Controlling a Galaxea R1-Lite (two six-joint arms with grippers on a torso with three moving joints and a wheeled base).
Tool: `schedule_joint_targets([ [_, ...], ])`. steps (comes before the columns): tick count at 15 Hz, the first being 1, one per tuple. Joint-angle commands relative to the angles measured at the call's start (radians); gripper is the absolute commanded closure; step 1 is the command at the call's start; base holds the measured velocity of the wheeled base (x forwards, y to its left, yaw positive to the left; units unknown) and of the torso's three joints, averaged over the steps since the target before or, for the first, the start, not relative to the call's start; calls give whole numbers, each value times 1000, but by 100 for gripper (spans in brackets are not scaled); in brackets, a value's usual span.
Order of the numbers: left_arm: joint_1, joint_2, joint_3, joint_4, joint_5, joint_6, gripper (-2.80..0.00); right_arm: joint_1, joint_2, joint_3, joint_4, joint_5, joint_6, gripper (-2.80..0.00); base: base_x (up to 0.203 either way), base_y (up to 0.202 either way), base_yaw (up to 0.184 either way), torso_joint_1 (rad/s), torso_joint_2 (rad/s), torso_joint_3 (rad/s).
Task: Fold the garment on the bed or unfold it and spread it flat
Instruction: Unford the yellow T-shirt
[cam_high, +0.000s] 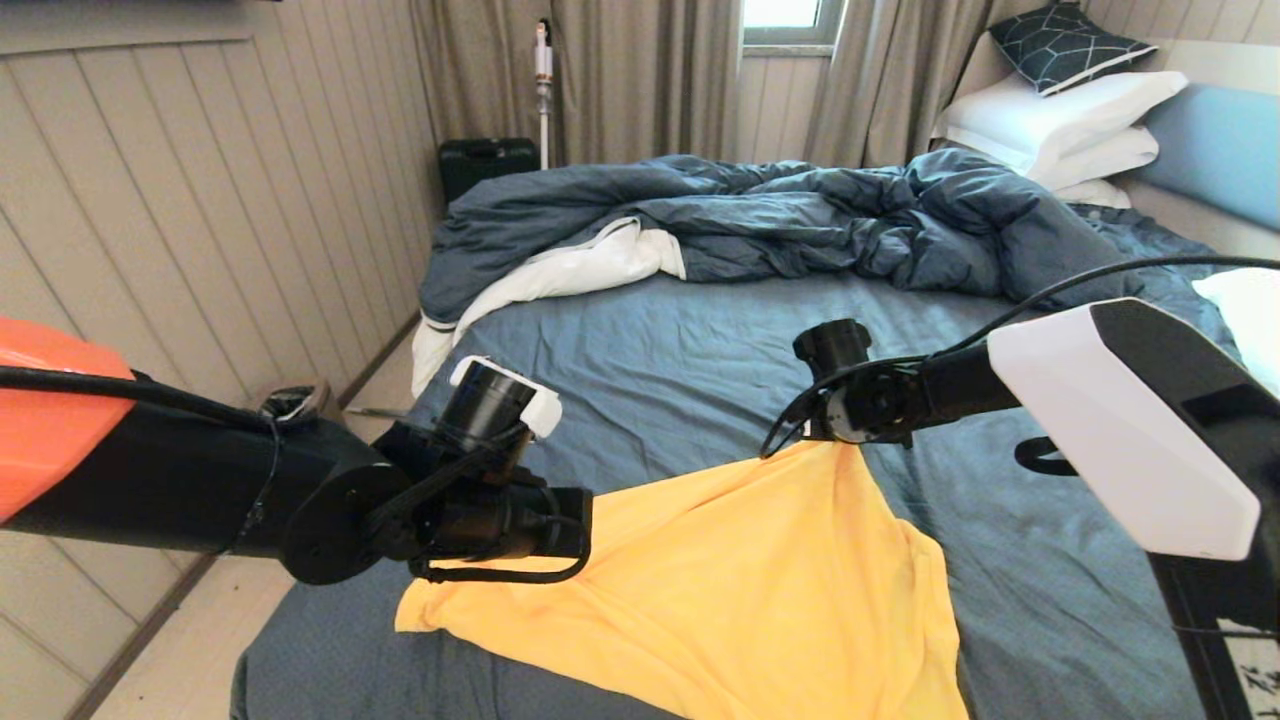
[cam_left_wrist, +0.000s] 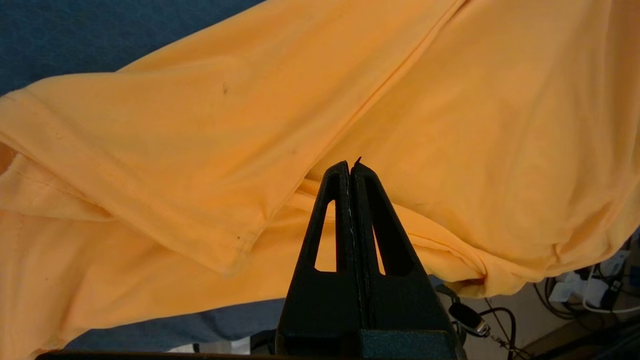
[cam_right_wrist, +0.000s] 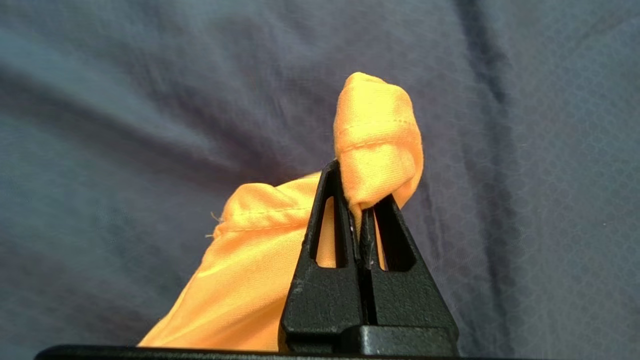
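Head view: the yellow-orange T-shirt (cam_high: 740, 570) lies at the near edge of the bed (cam_high: 700, 350), pulled into a peak by the right gripper (cam_high: 800, 428), probably to open it out. The left gripper (cam_high: 575, 525) sits at the shirt's left side.

Left wrist view: fingers (cam_left_wrist: 372, 210) pressed together, with no cloth visible between them; shirt just beyond.

Right wrist view: the right gripper is clamped on a hemmed fold (cam_right_wrist: 377, 140) above the sheet (cam_right_wrist: 125, 100).

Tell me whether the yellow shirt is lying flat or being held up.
Partly held up. The right gripper is shut on a hemmed corner of the garment, pulling it into a peak; the rest drapes on the bed.
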Motion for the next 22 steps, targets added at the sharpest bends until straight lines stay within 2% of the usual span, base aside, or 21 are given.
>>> schedule_joint_targets([
  [1,0,16,-5,-1,1,-3,0,1,4,10,1,5,-2,0,0,0,0,0,0,0],
  [4,0,18,-2,-1,-1,-3,0,4,10,-5,0,5,-7,0,0,0,0,0,0,0],
  [5,0,16,-2,-1,1,-3,0,2,15,-7,-2,5,-7,-280,0,0,0,0,0,0],
  [11,0,16,-13,-1,1,-2,0,-17,-69,-10,1,17,-3,-280,0,0,0,0,0,0],
  [14,0,6,-14,4,5,-3,0,-18,-112,1,6,57,-7,-280,0,0,0,0,0,0],
  [20,-28,-8,-14,10,20,-6,0,-64,-155,106,6,88,-10,-280,0,0,0,0,0,0],
  [21,-37,-8,-18,10,29,-6,0,-68,-189,131,6,108,-10,-111,0,0,0,0,0,0],
  [22,-48,-7,-20,10,33,-4,0,-69,-233,161,6,144,-9,0,0,0,0,0,0,0],
])
